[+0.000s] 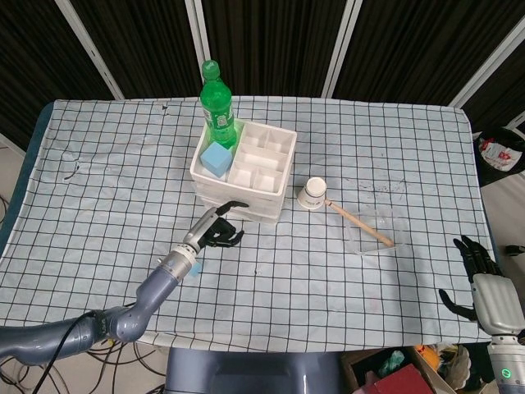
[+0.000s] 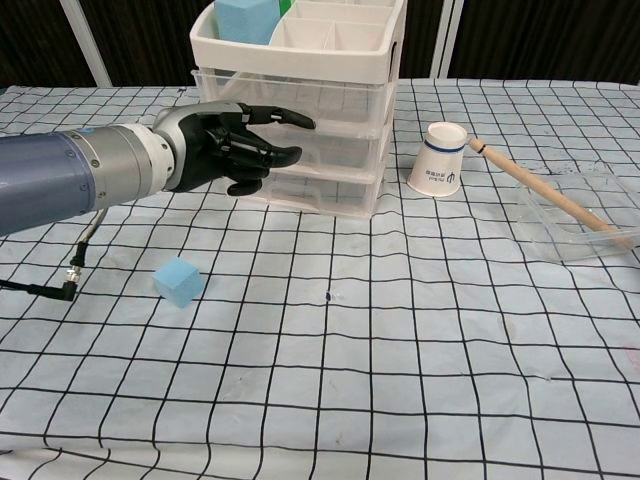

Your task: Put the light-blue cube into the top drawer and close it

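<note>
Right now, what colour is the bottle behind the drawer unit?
Green, with a green cap; clearest in the head view.

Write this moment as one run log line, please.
left robot hand: empty, at drawer unit front | light-blue cube: on table | drawers: closed

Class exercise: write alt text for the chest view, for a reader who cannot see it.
The robot's left hand reaches toward the front of a white drawer unit, fingers near its top drawer. A light-blue cube lies on the checked tablecloth below the arm; another blue block sits in the unit's top tray.
</note>
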Controlling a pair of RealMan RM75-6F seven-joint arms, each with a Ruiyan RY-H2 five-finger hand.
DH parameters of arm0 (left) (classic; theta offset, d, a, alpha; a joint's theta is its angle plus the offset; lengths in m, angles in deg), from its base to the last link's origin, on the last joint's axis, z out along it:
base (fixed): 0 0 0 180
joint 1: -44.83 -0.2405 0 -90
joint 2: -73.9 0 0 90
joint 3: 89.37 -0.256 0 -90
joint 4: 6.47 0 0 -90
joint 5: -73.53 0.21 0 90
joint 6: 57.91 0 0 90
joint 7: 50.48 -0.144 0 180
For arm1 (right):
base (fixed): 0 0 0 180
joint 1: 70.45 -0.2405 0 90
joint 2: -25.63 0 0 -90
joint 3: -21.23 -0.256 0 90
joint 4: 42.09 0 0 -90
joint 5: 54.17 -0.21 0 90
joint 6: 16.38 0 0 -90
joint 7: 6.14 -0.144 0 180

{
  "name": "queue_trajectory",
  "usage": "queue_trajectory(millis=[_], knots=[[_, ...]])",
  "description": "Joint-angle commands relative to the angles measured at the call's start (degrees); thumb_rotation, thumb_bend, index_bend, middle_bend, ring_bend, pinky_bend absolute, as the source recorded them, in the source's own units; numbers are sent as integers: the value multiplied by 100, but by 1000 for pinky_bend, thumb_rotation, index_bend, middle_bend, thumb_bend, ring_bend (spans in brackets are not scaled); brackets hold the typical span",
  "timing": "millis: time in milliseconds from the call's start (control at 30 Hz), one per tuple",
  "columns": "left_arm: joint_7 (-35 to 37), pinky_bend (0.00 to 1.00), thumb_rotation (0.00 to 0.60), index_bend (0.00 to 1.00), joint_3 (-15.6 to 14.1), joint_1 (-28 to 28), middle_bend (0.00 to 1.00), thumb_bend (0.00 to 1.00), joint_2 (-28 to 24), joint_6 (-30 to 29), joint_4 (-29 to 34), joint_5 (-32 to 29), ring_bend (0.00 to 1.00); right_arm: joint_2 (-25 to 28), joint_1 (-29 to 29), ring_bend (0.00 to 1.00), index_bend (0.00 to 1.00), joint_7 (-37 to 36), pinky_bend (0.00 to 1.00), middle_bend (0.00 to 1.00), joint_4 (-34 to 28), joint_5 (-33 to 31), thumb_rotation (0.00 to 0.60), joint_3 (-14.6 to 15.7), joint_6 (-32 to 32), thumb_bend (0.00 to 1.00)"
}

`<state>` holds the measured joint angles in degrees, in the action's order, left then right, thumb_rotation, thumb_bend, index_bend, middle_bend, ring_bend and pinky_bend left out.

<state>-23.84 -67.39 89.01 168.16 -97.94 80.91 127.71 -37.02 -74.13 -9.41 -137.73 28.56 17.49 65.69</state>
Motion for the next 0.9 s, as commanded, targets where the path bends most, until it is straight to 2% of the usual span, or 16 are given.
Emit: queue_trajectory(millis=[33,400,600,900], knots=[[13,877,600,229,-10,-11,994,444,-17,10,5,26,935,-4,3,0,36,6,176,0,-2,6,600,3,6,249],[154,877,600,229,-143,-241,994,444,-208,-86,355,305,935,-5,5,0,36,14,176,0,-2,7,600,0,15,248],[183,877,600,125,-271,-412,994,444,-357,-253,538,619,935,-4,5,0,36,6,176,0,-1,7,600,-1,14,249],[-46,877,600,100,-641,-664,994,441,-746,-479,833,1146,935,-5,10,0,36,-6,176,0,-7,11,600,-2,26,249]])
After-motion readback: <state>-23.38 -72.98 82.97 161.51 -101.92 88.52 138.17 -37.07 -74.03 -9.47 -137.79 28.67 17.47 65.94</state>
